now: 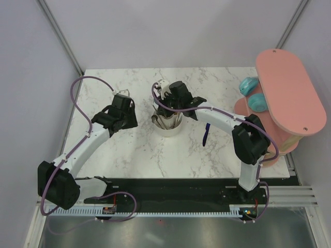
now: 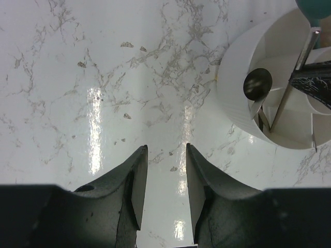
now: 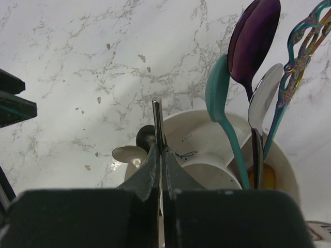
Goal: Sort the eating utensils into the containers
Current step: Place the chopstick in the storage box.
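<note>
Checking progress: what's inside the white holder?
In the white holder: teal spoon, purple spoon, silver spoon, patterned handle, silver stick pinched by the right gripper. Lower ends hidden behind the gripper.

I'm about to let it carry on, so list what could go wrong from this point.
1. The right gripper is shut on a slim silver utensil over the white round divided plastic holder; released off line, it may catch a divider or fall outside.
2. The tall teal spoon and purple spoon lean close by; a sideways move could knock them or tip the holder.
3. The dark blue utensil lying by the right arm might get swept.
</note>
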### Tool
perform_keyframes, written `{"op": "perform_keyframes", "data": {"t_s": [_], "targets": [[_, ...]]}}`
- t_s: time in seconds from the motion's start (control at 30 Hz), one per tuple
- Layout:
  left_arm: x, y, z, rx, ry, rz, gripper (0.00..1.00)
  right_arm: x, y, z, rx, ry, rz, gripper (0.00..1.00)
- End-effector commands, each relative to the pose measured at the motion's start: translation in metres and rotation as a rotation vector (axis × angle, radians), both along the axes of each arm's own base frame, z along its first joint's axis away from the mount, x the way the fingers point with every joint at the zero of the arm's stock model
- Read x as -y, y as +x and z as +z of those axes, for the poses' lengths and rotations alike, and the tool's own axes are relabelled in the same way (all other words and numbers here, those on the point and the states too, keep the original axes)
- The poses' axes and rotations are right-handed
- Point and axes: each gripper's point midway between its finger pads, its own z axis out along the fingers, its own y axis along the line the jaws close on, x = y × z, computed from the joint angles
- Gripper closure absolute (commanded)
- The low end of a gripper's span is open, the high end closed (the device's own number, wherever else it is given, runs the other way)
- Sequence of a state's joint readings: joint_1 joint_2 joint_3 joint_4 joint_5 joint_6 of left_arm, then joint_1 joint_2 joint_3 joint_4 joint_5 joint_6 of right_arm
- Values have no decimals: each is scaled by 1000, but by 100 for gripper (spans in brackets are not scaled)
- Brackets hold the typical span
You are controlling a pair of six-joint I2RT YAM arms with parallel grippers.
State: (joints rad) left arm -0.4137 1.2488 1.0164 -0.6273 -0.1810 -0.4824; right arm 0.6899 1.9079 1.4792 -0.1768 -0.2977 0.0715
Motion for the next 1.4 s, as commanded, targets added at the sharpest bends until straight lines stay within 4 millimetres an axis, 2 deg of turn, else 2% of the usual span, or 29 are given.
{"op": "perform_keyframes", "data": {"t_s": [0.0, 0.13, 0.17, 0.33, 0.43, 0.47, 0.57, 0.63, 0.8, 0.9, 0.93, 1.03, 1.13, 1.2, 1.23, 1.3, 1.37], "targets": [[0, 4, 8, 21, -4, 1, 58, 9, -1, 30, 66, 40, -32, 100], [2, 6, 6, 10, -8, -2, 58, 12, -4, 29, 70, 33, -33, 100], [3, 7, 7, 12, -11, -4, 59, 12, -4, 31, 71, 35, -33, 93], [4, 8, 6, 7, -15, -5, 59, 17, -6, 24, 69, 19, -39, 85], [4, 8, 6, 8, -14, -4, 59, 22, -7, 21, 70, 18, -56, 74], [4, 8, 6, 11, -14, -3, 59, 24, -7, 26, 80, 27, -67, 71], [3, 7, 5, 11, -10, -5, 59, 26, -8, 24, 84, 35, -82, 64], [3, 7, 6, 12, -11, -4, 59, 28, -8, 24, 81, 35, -88, 64], [6, 10, 7, 14, -16, -11, 59, 36, -4, 37, 101, 56, -128, 62], [11, 14, 6, 11, -28, -32, 58, 46, 0, 56, 124, 84, -159, 58], [14, 16, 6, 13, -35, -39, 56, 51, 1, 67, 132, 106, -178, 57], [24, 24, 3, 0, -49, -71, 53, 74, 10, 84, 145, 118, -266, 53], [32, 34, 0, -19, -58, -86, 53, 105, 17, 81, 121, 65, -363, 49], [36, 38, 1, -16, -69, -84, 53, 125, 12, 64, 73, 5, -400, 48], [37, 41, 2, -9, -78, -86, 53, 142, 15, 64, 86, -28, -473, 47], [41, 43, 2, -8, -89, -99, 52, 163, 8, 47, 31, -66, -536, 47], [45, 45, 0, -14, -96, -111, 52, 187, 4, 40, -15, -81, -643, 46]]}}
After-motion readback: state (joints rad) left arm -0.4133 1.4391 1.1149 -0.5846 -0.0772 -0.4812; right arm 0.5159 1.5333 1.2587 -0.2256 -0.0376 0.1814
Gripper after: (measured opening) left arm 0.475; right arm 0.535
